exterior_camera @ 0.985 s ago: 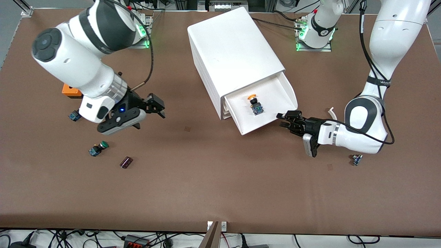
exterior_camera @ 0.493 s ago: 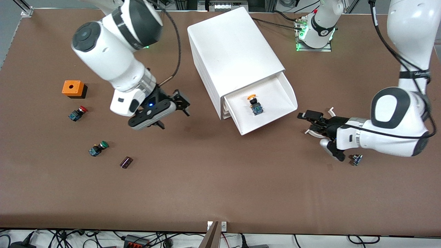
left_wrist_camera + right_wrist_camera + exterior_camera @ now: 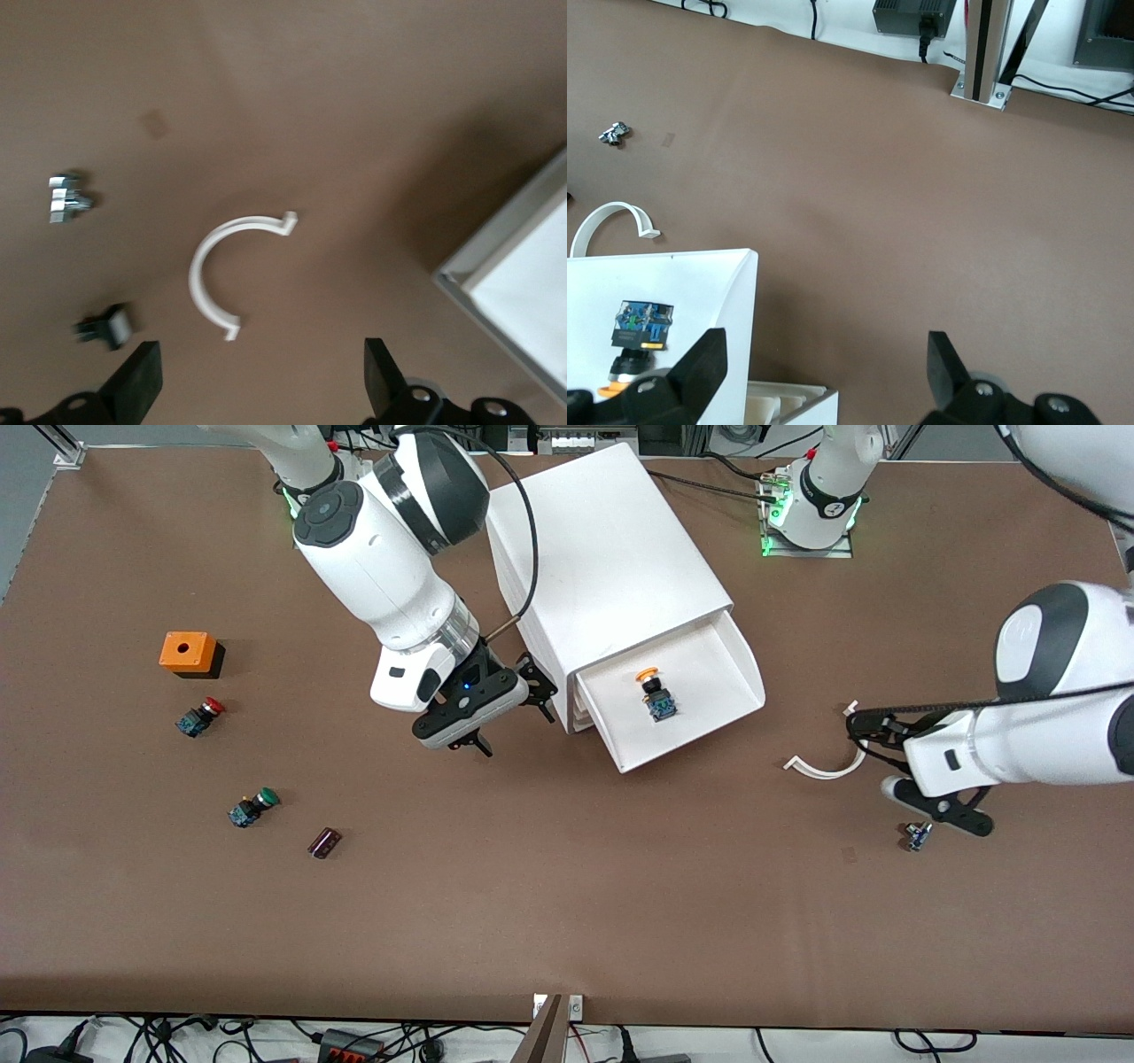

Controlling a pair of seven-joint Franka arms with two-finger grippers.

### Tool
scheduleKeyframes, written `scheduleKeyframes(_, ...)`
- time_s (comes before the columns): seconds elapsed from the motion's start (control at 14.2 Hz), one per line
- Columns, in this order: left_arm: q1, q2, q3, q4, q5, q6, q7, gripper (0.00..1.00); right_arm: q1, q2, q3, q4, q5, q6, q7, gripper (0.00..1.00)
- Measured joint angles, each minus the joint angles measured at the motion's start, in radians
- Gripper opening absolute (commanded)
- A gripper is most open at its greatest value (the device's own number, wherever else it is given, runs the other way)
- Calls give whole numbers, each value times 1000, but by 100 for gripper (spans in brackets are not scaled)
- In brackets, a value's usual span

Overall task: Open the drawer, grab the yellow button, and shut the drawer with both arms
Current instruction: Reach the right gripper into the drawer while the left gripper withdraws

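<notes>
The white cabinet [image 3: 602,558] stands at the back middle of the table. Its top drawer [image 3: 709,657] is pulled out toward the left arm's end. Inside lies the button [image 3: 656,693], yellow-orange cap and dark body, also in the right wrist view [image 3: 638,332] beside the drawer rim [image 3: 740,292]. My right gripper [image 3: 512,716] hangs open over the table next to the cabinet's front corner, with nothing between its fingers [image 3: 700,363]. Away from the drawer, my left gripper [image 3: 873,731] is open and empty over a white curved strip [image 3: 208,274]; the drawer's corner [image 3: 523,301] shows at the edge of its view.
The white curved strip [image 3: 824,766] lies on the table near the left arm's end, with a small metal part [image 3: 917,834] nearer the camera. Toward the right arm's end sit an orange box [image 3: 188,652], a red-capped button [image 3: 199,716], a green-capped button [image 3: 252,806] and a dark block [image 3: 324,842].
My left gripper opened, let go of the drawer front and drew back toward the left arm's end. My right arm swung across the table to the cabinet's corner. The drawer stayed open.
</notes>
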Motion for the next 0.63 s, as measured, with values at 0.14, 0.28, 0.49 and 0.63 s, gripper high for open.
scheduleKeyframes(0.14,2,-22,5,57,44,-1,-4,100,26,25,0,43,0,0,0,100)
scheduleKeyframes(0.28,11,-31,12,116,47,-5,-5,100,73,61,-1,86,0,1,3,100)
scheduleKeyframes(0.49,18,-31,21,154,47,-8,-51,100,123,133,-2,147,0,15,8,100)
scheduleKeyframes(0.63,16,-31,20,155,47,-8,-116,100,137,178,-2,185,0,18,8,100)
